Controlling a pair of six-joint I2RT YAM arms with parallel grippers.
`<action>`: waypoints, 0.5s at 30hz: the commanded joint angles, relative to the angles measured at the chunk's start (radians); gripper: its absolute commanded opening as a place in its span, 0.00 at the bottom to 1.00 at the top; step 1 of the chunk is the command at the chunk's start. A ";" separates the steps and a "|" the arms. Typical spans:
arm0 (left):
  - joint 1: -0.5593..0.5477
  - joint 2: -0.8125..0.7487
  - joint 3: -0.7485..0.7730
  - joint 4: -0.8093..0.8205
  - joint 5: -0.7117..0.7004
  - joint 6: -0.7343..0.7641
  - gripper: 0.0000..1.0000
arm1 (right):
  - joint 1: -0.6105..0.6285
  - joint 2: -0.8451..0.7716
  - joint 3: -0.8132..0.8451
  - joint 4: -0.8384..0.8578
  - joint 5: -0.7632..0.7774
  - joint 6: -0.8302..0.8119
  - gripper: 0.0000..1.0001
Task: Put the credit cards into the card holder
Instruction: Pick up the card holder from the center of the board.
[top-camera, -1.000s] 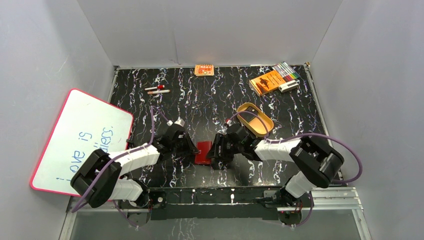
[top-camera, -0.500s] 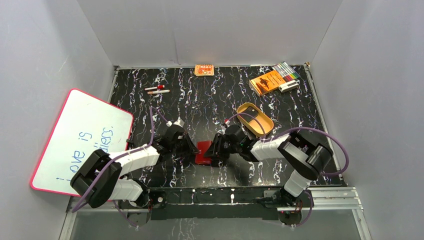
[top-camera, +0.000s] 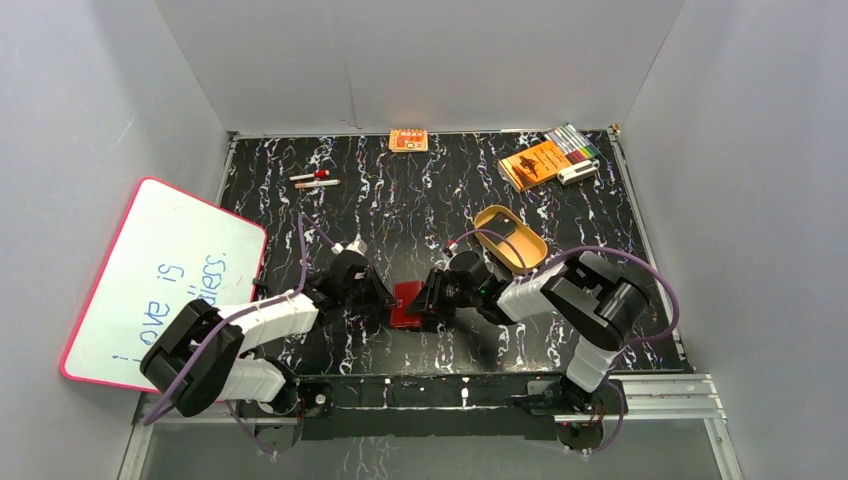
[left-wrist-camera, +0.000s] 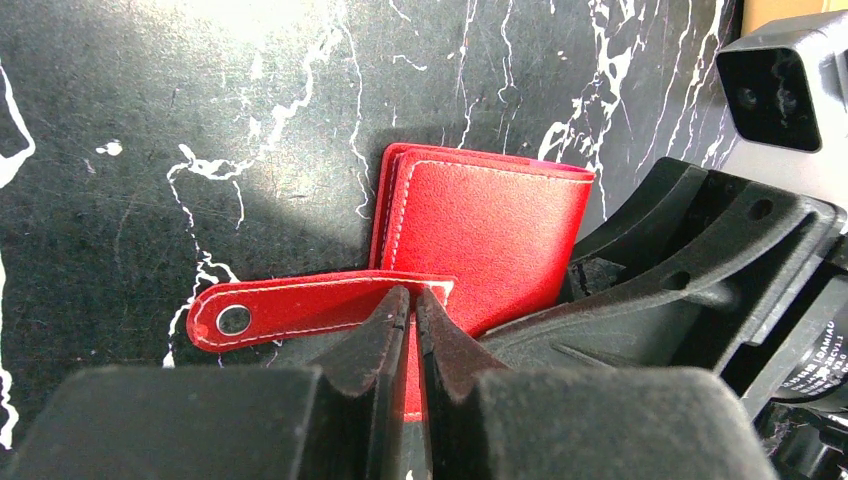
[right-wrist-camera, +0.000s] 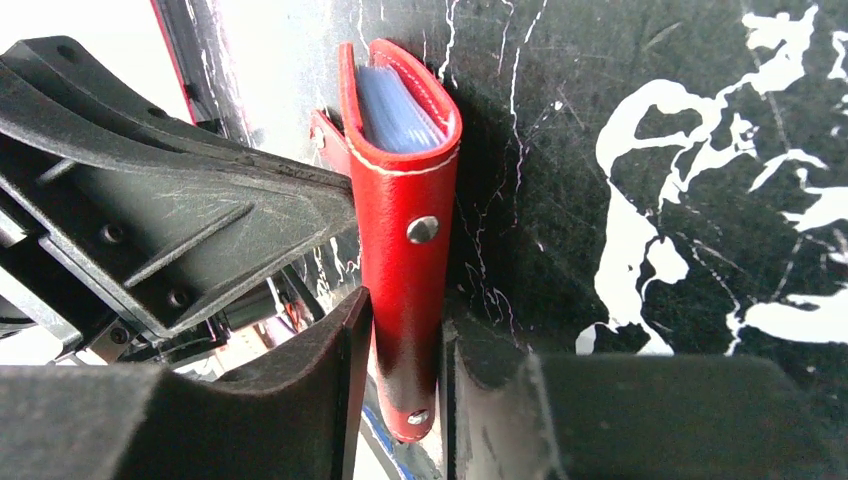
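Your left gripper (left-wrist-camera: 412, 303) is pinched almost fully closed on the snap tab (left-wrist-camera: 300, 308) of the card holder (left-wrist-camera: 485, 230), whose body lies just beyond its tips. Your right gripper (right-wrist-camera: 400, 340) clamps the holder's folded side, with the pale sleeves (right-wrist-camera: 393, 105) showing farther out.

Small dark red leather-like card holder (top-camera: 406, 304), folded closed around pale bluish clear sleeves (right-wrist-camera: 395, 105), held roughly flat. White stitching along the borders, silver snap stud (right-wrist-camera: 421, 229) on the outer cover. Snap tab (left-wrist-camera: 300, 308) unfastened, sticking out sideways, pinched in the left gripper (left-wrist-camera: 412, 300); covers squeezed by the right gripper (right-wrist-camera: 405, 318).
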 joint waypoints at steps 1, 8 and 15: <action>-0.002 0.048 -0.055 -0.122 -0.060 0.018 0.06 | 0.009 0.024 0.016 0.096 -0.035 0.010 0.33; -0.002 -0.024 0.008 -0.227 -0.101 0.024 0.07 | 0.025 -0.043 0.057 0.015 -0.027 -0.093 0.00; 0.004 -0.328 0.266 -0.537 -0.228 0.026 0.50 | 0.044 -0.318 0.255 -0.510 0.159 -0.457 0.00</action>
